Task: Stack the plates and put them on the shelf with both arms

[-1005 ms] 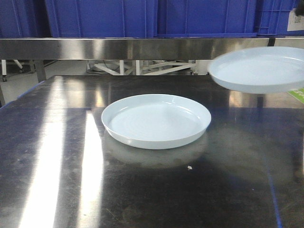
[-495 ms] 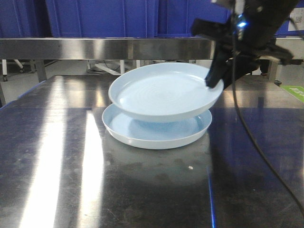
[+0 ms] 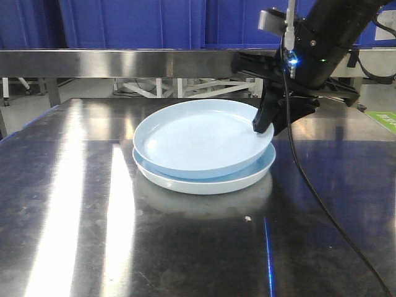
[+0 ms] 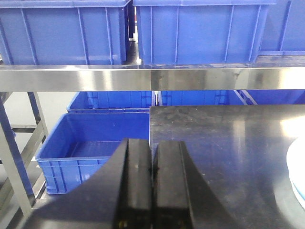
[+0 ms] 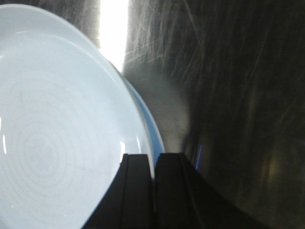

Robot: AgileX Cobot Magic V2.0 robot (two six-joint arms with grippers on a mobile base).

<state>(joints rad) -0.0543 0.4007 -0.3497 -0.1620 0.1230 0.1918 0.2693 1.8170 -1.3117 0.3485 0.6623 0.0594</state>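
Observation:
One pale bluish-white plate lies flat on the steel table. The second plate sits tilted on top of it, its left side low in the lower one and its right rim raised. My right gripper is shut on that right rim; the right wrist view shows the held plate with its rim pinched in the right gripper. The left gripper is shut on nothing, back over the table's left edge. A sliver of a plate shows at that view's right edge.
A steel shelf runs across behind the table, carrying blue crates. A thin black cable trails from the right arm across the table. Another blue crate stands on the floor beside the table.
The right gripper carried the second plate in from the right and lowered it, from hovering above the first plate to resting tilted on it.

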